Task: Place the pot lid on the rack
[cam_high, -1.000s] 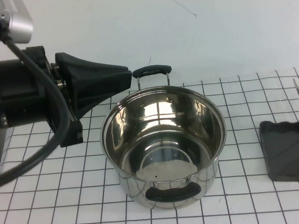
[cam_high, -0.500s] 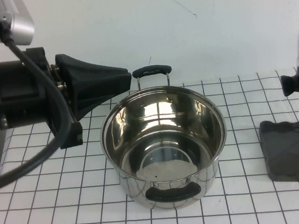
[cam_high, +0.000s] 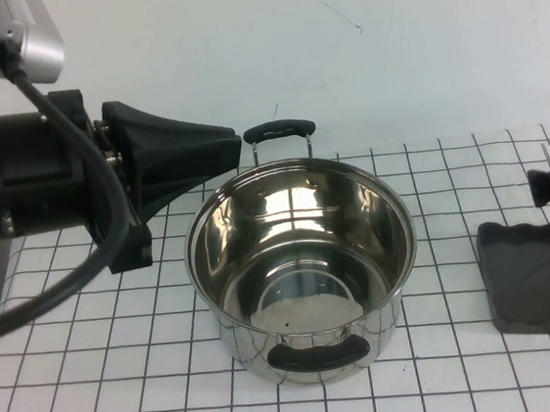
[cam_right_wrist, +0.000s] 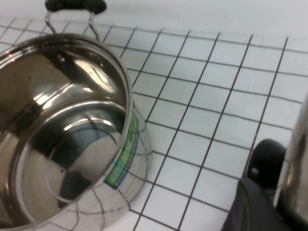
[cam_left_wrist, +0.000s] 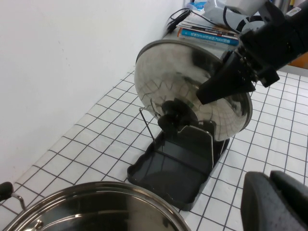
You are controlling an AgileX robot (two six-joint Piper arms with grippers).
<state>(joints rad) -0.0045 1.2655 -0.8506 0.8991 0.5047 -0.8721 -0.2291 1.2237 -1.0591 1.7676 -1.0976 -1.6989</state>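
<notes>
right gripper: (cam_left_wrist: 226, 82) pinched on the rim of the pot lid, above the rack's far end; seen from both wrist views
pot lid: (cam_left_wrist: 192, 86) held on edge, upright, knob (cam_left_wrist: 172, 119) facing the pot side; lower rim down among the rack's wire rods, contact with tray not clear
rack: (cam_left_wrist: 159, 178) dark tray directly under the right gripper, on the gridded table (cam_high: 126, 379), well right of the pot
left gripper: (cam_high: 235, 149) up and left of the pot's back handle, off the table; fingers pressed together, holding nothing
pot: (cam_high: 301, 262) open, between the two grippers, near the left one, well apart from the rack
</notes>
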